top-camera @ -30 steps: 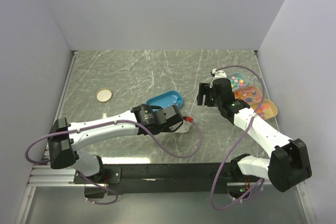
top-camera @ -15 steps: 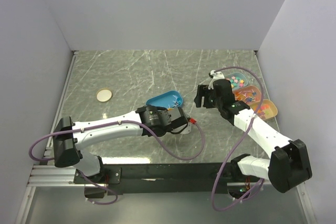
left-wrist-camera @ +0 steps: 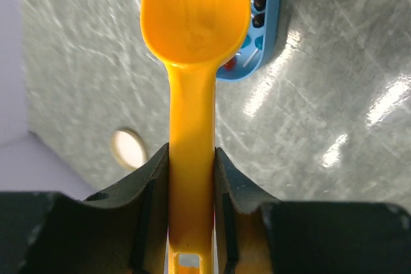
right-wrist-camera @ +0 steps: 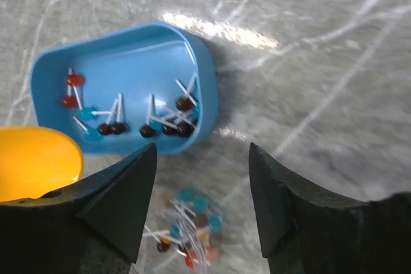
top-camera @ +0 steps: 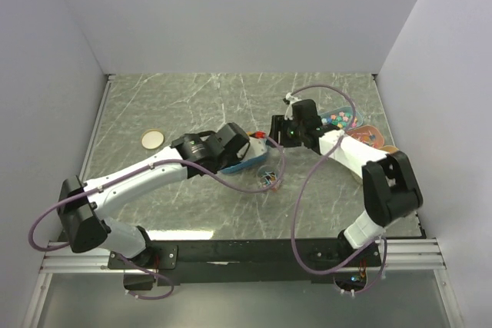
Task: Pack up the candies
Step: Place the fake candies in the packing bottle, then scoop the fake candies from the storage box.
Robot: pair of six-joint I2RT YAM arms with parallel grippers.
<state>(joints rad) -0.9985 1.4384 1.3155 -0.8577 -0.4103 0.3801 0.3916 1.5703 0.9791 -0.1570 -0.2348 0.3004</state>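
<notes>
The candies are tiny blue, dark and red sweets on white sticks. Some lie in the blue tray (right-wrist-camera: 205,94) as a loose cluster of candies (right-wrist-camera: 170,126). Others fill a small clear cup (right-wrist-camera: 189,222), which in the top view stands just in front of the tray's right end as the cup (top-camera: 267,179). My left gripper (left-wrist-camera: 191,155) is shut on the handle of a yellow scoop (left-wrist-camera: 192,24). The scoop's empty bowl hangs over the tray's edge (left-wrist-camera: 268,36). My right gripper (right-wrist-camera: 201,152) is open with nothing between its fingers, hovering above the cup and the tray's near end.
A round pale lid (top-camera: 152,139) lies at the left of the marble table. Trays of pastel sweets (top-camera: 342,118) and orange-red sweets (top-camera: 370,137) stand at the far right. Purple cables loop from both arms over the table. Grey walls close in three sides.
My left arm has carried the scoop from beside the cup up over the blue tray. My right arm has swung left toward the tray and cup, and its jaws have narrowed a little.
</notes>
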